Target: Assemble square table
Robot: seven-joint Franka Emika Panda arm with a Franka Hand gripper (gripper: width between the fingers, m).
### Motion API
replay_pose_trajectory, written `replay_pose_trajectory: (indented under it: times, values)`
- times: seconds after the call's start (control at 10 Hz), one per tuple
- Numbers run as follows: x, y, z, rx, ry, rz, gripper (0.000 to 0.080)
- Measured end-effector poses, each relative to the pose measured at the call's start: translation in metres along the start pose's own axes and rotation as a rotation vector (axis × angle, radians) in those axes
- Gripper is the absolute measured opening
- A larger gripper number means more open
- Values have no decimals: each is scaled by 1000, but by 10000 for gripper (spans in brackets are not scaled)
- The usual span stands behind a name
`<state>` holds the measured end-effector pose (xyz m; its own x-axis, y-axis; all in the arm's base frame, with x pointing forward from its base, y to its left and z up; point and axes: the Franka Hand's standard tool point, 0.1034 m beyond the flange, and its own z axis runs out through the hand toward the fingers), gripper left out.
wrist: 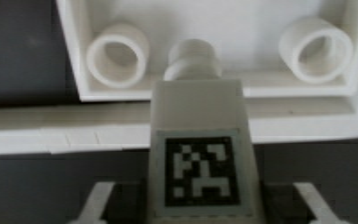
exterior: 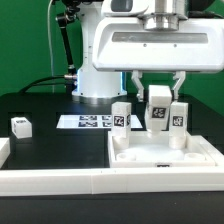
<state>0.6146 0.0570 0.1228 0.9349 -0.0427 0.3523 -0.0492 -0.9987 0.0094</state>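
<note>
While upright above the square slab (exterior: 205,152), one tagged white leg (exterior: 158,108) between fingers (exterior: 138,86) narrowly closed on it.

The square slab (exterior: 165,158) lies on the tabletop (exterior: 50,105) toward the exterior view's right, just behind a rail (exterior: 50,182) that runs along the near edge. Two legs stand upright at the slab's far side, the left leg (exterior: 121,118) toward the exterior view's left and the right leg (exterior: 179,117) toward its right. Between them the third leg (exterior: 158,110) is clasped upright in the tool (exterior: 158,98), over the slab. In the wrist view its tip lies between two sockets in the slab, one socket (wrist: 123,58) on each side, the other socket (wrist: 318,50) opposite. The marker board (exterior: 88,122) lies flat behind the slab, in front of the robot base (exterior: 100,60). A fourth leg (exterior: 22,126) lies well apart, at the exterior view's far left.
</note>
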Motion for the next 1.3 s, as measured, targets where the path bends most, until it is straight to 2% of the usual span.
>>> replay_pose_trajectory:
  times: [0.3, 0.8, 1.0, 1.3]
  values:
    - [1, -25, 3, 21, 33, -27, 291]
    - [2, -29, 5, 24, 69, -36, 291]
    - [-1, -41, 4, 39, 98, -46, 291]
    - [0, -46, 4, 47, 111, -50, 291]
